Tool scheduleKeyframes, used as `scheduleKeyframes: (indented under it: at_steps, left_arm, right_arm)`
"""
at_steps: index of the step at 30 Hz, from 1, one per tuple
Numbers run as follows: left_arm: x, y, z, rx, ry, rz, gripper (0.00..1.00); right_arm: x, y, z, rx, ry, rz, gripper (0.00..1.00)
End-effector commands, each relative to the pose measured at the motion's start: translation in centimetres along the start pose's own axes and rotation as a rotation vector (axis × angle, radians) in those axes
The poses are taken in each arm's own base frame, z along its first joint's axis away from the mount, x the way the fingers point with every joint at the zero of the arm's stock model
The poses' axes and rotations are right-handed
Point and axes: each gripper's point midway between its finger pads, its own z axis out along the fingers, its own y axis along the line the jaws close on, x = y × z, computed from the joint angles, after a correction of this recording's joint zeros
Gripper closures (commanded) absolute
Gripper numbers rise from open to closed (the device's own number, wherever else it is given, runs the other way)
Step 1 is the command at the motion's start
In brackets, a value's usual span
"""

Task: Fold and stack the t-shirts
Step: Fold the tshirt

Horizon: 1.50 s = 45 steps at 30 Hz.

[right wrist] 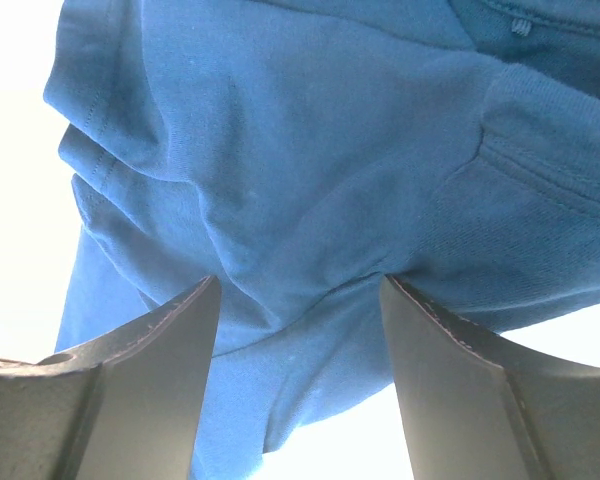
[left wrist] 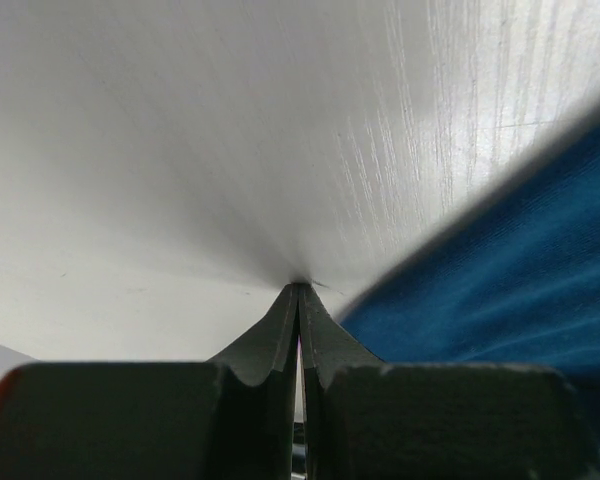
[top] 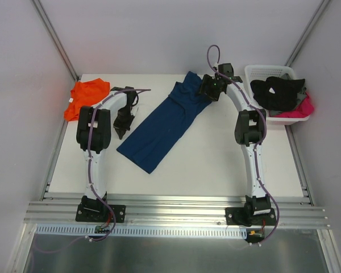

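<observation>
I count one navy t-shirt and one orange t-shirt on the table, two in all. One basket at the table's right edge; its clothes I can't count.

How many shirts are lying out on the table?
2. The navy blue shirt lies stretched diagonally across the middle; the orange shirt sits bunched at the far left corner. The white basket at far right holds more clothes, possibly hidden shirts.
</observation>
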Motion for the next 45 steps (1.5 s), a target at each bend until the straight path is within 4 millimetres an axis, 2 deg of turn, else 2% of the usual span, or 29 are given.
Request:
scheduleKeyframes:
  at_steps: [1,2,3,5,8,16,21,22,24,26,31,34,35,38,40,45]
  left_arm:
    - [1.6,-0.7,-0.8,0.031,0.033,0.015,1.0]
    - [2.0,-0.9,-0.9,0.035,0.037,0.016,1.0]
    - [3.5,-1.4,-0.9,0.048,0.06,0.02,1.0]
    - [3.9,-1.5,-1.0,0.051,0.065,0.025,1.0]
    - [5.5,-2.3,-0.8,0.066,0.093,0.033,1.0]
    - [7.0,-4.8,-1.5,0.101,0.095,0.083,1.0]
    - [7.9,-5.5,-2.0,0.105,0.094,0.096,1.0]
    - [7.9,-5.2,-2.1,0.088,0.086,0.086,1.0]
    - [7.2,-3.1,-2.4,-0.007,0.05,0.069,1.0]
    - [5.9,-1.6,-3.8,-0.016,-0.009,0.018,1.0]
    - [4.6,0.5,-6.3,-0.088,-0.082,0.024,1.0]
    - [2.0,2.4,-8.6,-0.157,-0.176,0.016,1.0]
    - [0.6,2.8,-9.9,-0.161,-0.227,0.008,1.0]
    - [-1.3,2.1,-10.9,-0.124,-0.275,0.02,1.0]
    - [-1.6,0.8,-10.4,-0.093,-0.266,0.043,1.0]
    - [-0.7,-2.9,-8.8,-0.012,-0.209,0.078,1.0]
  right_arm:
    - [-1.5,0.8,-1.5,-0.019,-0.039,-0.003,0.31]
    - [-1.6,0.9,-1.5,-0.02,-0.043,-0.007,0.31]
    - [-1.8,0.9,-1.4,-0.023,-0.048,-0.009,0.31]
    - [-1.9,0.8,-1.4,-0.023,-0.051,-0.011,0.31]
    - [-1.9,0.9,-1.1,-0.024,-0.055,-0.01,0.31]
    - [-2.0,2.0,-1.0,-0.039,-0.064,-0.028,0.31]
    - [-2.0,2.7,-1.2,-0.044,-0.067,-0.039,0.31]
    - [-2.0,2.8,-1.5,-0.045,-0.065,-0.042,0.31]
    - [-2.3,3.1,-2.0,-0.048,-0.07,-0.051,0.31]
    - [-2.4,3.0,-2.4,-0.049,-0.073,-0.053,0.31]
    - [-3.3,3.3,-3.9,-0.044,-0.097,-0.061,0.31]
    - [-3.8,4.2,-5.2,-0.055,-0.115,-0.078,0.31]
    - [-4.1,4.4,-5.6,-0.059,-0.121,-0.081,0.31]
    - [-4.4,4.9,-6.1,-0.066,-0.135,-0.088,0.31]
    - [-4.3,4.7,-6.0,-0.063,-0.132,-0.087,0.31]
    - [-3.9,4.0,-5.4,-0.047,-0.119,-0.088,0.3]
